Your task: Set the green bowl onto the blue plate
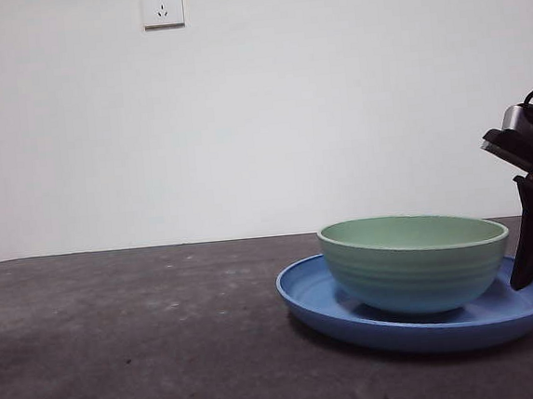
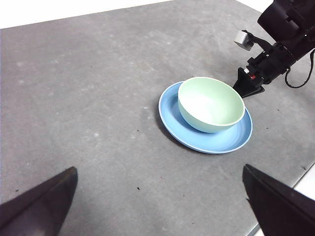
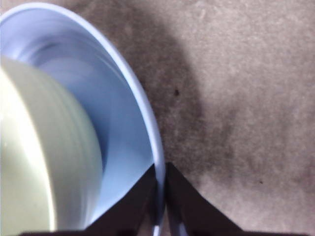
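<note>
Spanning wall to edge — grey table

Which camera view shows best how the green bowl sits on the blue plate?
The left wrist view: it shows the whole green bowl inside the rim of the blue plate. The front view shows it only side-on. The right wrist view shows just a blurred part of its wall.

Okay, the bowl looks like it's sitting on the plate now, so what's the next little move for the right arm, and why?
Probably keep the right claw shut and slide the plate a little, with the bowl on it. The green bowl already sits upright inside the blue plate, so the placing looks done. The right claw's jaws are nearly shut over the plate's rim, one on each side, so moving it while shut can drag the plate along. The left claw waits open, well back.
</note>
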Available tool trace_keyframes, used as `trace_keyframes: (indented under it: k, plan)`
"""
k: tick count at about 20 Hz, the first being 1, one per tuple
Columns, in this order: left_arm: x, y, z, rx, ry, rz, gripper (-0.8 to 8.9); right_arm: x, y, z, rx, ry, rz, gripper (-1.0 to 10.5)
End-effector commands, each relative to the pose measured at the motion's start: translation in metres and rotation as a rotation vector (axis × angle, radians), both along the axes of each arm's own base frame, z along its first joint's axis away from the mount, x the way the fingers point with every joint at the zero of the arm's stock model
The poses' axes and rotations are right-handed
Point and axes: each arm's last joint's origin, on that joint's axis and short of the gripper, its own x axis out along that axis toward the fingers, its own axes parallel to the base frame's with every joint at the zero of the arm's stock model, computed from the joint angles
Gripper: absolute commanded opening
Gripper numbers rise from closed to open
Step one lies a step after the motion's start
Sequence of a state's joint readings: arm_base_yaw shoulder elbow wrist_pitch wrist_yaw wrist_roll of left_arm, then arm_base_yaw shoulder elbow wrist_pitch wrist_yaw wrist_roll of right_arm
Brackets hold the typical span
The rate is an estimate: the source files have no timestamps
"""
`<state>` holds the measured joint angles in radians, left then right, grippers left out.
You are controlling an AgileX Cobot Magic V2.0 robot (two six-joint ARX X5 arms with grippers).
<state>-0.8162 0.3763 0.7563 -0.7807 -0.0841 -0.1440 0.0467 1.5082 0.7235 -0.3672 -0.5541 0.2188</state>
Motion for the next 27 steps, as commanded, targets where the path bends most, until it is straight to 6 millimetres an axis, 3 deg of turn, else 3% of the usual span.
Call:
trace_keyframes:
  k: [1,5,8,11,16,23,27]
  plan:
    - [-0.001,0.000,0.004,-0.014,-0.016,-0.005,7.79,0.012,0.002,0.010,0.019,0.002,-0.019,0.1]
    - [-0.001,0.000,0.004,-0.014,-0.016,-0.005,7.79,0.026,0.017,0.040,0.033,0.000,0.002,0.1]
    - [-0.001,0.000,0.004,-0.014,-0.016,-0.005,7.79,0.032,0.046,0.061,0.052,-0.026,0.042,0.1]
    - [-0.001,0.000,0.004,-0.014,-0.016,-0.005,7.79,0.033,0.082,0.068,0.075,-0.037,0.111,0.1]
    - [-0.001,0.000,0.004,-0.014,-0.016,-0.005,7.79,0.037,0.129,0.045,0.027,-0.007,0.190,0.1]
    - [-0.001,0.000,0.004,-0.014,-0.016,-0.005,7.79,0.048,0.136,0.007,-0.012,0.070,0.187,0.1]
    - [-0.001,0.000,0.004,-0.014,-0.016,-0.005,7.79,0.050,0.137,0.006,-0.007,0.049,0.203,0.2]
